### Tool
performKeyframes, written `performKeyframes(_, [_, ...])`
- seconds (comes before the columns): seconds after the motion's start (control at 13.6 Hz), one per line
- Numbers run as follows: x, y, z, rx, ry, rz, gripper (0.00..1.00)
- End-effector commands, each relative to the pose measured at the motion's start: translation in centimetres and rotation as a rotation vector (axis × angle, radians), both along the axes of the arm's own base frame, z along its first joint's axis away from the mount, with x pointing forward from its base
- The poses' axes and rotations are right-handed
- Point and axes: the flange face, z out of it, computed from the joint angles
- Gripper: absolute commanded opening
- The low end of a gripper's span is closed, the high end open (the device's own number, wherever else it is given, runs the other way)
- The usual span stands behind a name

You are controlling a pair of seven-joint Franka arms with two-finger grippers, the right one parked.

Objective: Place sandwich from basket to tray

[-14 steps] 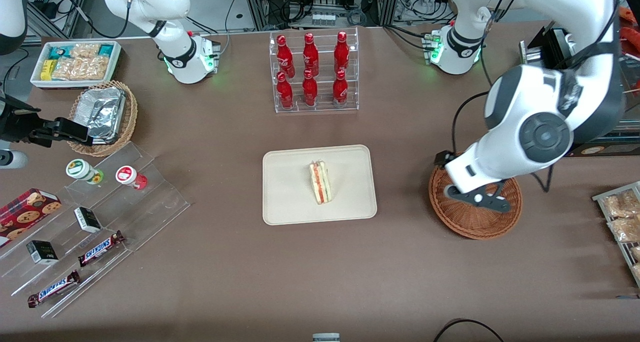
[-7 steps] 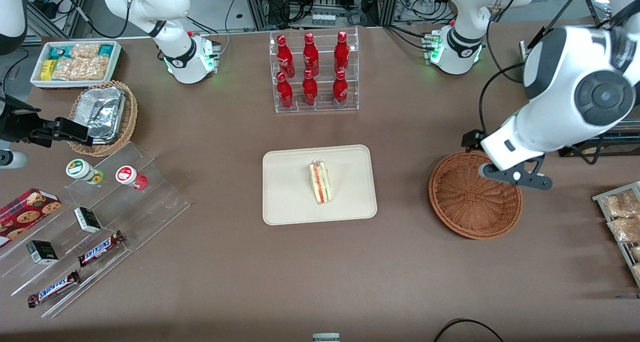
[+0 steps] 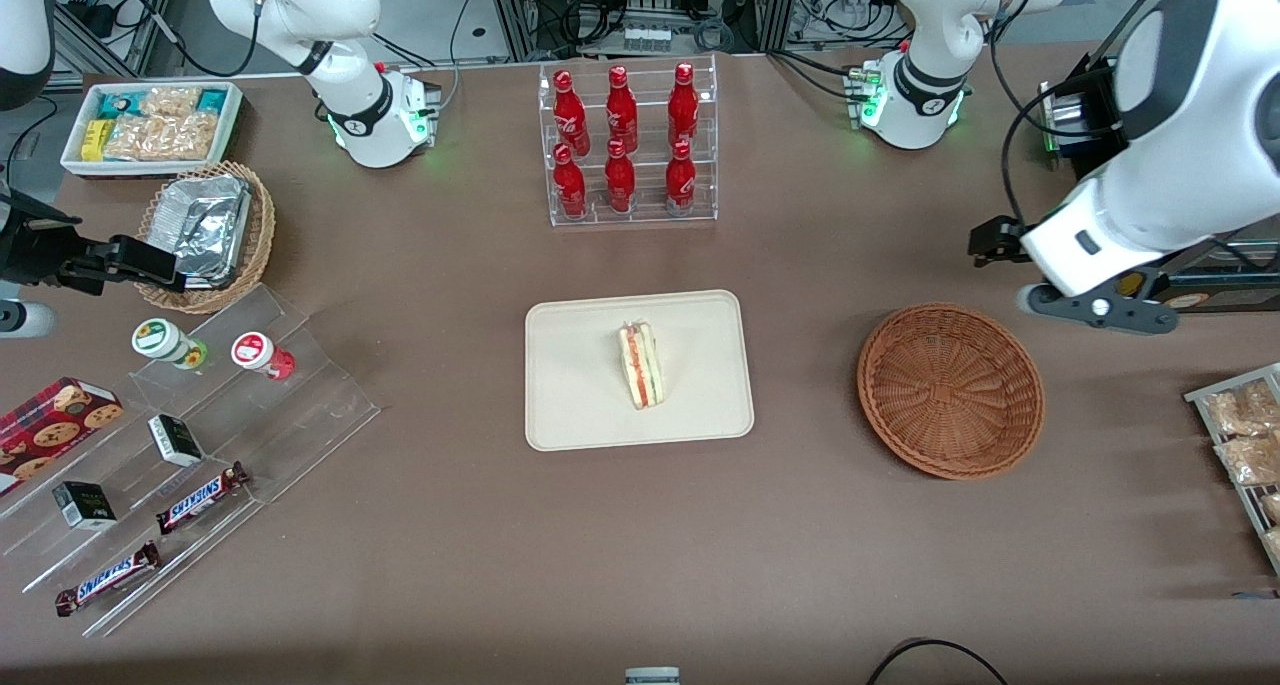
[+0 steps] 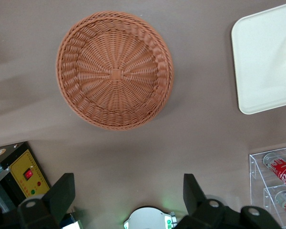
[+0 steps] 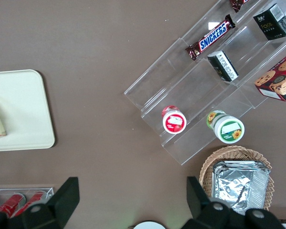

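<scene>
Your sandwich (image 3: 641,366) lies on the tray (image 3: 580,405), well apart from the jaws; the basket (image 3: 950,390) below them holds nothing. The gripper (image 4: 128,191) hangs spread and bare. Placement looks finished; next, just park the arm.

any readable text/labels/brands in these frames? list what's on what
"SNICKERS": candy bar on the clear stepped rack, and a second bar nearer the front camera.
"Coca-Cola", only part of the script showing: red bottles in the clear rack.
Black boxes, cookie box, two cups' lids: print unreadable.
Sandwich, tray, basket: no text.
End effector: open, raised, farther from the front camera than the basket; no text.
</scene>
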Motion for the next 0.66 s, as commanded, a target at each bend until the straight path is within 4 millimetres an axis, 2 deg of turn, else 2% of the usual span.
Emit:
performKeyframes(0.0, [-1.5,1.7,1.6,0.009,-0.001,0.013,1.0])
performKeyframes(0.15, [-2.3,2.3,2.7,0.012,0.002,0.025,1.0])
performKeyframes(0.22, [-2.5,3.2,2.9,0.014,0.013,0.042,1.0])
performKeyframes(0.59, [-2.4,5.5,3.5,0.019,0.013,0.085,1.0])
